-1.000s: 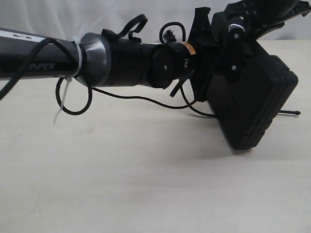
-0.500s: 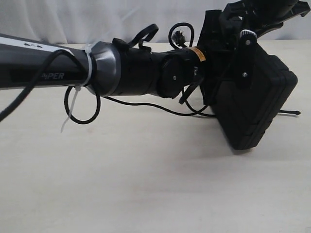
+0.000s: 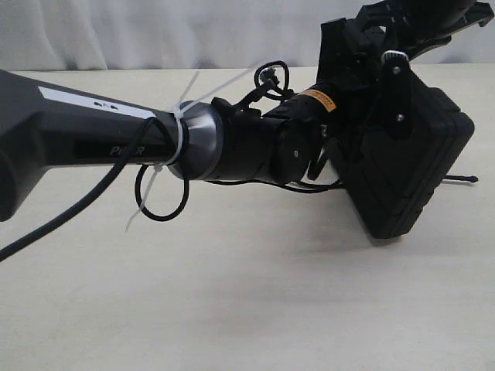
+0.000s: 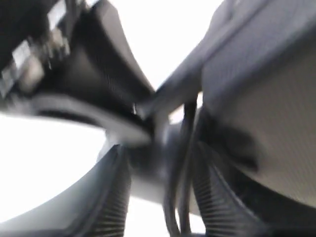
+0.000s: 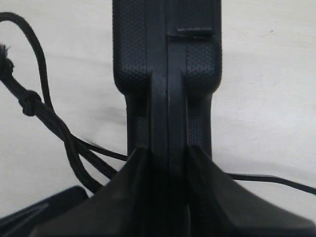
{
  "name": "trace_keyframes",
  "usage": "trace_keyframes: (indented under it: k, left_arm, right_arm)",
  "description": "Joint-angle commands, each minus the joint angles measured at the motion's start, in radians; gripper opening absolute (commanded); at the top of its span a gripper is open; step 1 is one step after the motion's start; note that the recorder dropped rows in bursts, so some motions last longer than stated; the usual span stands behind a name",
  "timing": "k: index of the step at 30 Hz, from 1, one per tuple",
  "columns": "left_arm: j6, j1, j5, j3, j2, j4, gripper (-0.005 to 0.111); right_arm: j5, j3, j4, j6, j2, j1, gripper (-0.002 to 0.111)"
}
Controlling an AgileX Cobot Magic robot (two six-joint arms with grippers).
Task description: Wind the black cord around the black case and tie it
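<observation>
Tilted black case (image 3: 410,170) at frame right, clamped in right tool (image 5: 168,150), left tool (image 4: 159,168) standing wide, black cord (image 4: 180,197) strands between, pale bench (image 3: 232,309).

Matte black pebbled case (image 5: 133,44), black braided cord (image 5: 29,103), beige table (image 3: 232,309), white zip tie (image 3: 179,139)

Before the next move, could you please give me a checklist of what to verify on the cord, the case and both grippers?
1. Right gripper clamped on the edge of the black case: ok.
2. Left gripper jaws apart: ok; black cord strands run between them.
3. Case clear of the table: cannot tell; it hangs tilted, lower corner close.
4. Cord wrapped around case: cannot tell; the left arm hides it.
5. Cord tied: not ok; its knotted, frayed end is free beside the case.
</observation>
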Motion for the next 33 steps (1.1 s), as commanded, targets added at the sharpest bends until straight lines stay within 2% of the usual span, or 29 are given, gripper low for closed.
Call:
trace_keyframes:
  k: [1, 4, 7, 15, 24, 29, 33]
  left_arm:
    - [0.326, -0.001, -0.021, -0.001, -0.005, -0.425, 0.048]
    - [0.458, -0.001, -0.063, -0.001, -0.005, -0.554, 0.062]
    - [0.478, -0.001, -0.079, -0.001, -0.005, -0.579, 0.068]
    - [0.557, -0.001, -0.058, -0.001, -0.005, -0.675, 0.068]
    - [0.557, 0.052, -0.087, -0.001, -0.005, -0.673, 0.067]
    - [0.557, 0.086, -0.014, -0.001, -0.005, -0.671, 0.067]
    - [0.557, 0.093, 0.164, -0.001, 0.002, -0.621, 0.067]
  right_arm:
    - [0.031, 0.004, 0.008, -0.007, 0.003, 0.000, 0.004]
    - [0.031, 0.004, 0.008, -0.007, 0.003, 0.000, 0.004]
    - [0.031, 0.004, 0.008, -0.007, 0.003, 0.000, 0.004]
    - [0.035, 0.004, 0.005, -0.007, 0.003, 0.000, 0.004]
    - [0.032, 0.004, 0.005, -0.007, 0.003, 0.000, 0.004]
    - [0.032, 0.004, 0.005, -0.007, 0.003, 0.000, 0.004]
    - [0.031, 0.004, 0.005, -0.007, 0.003, 0.000, 0.004]
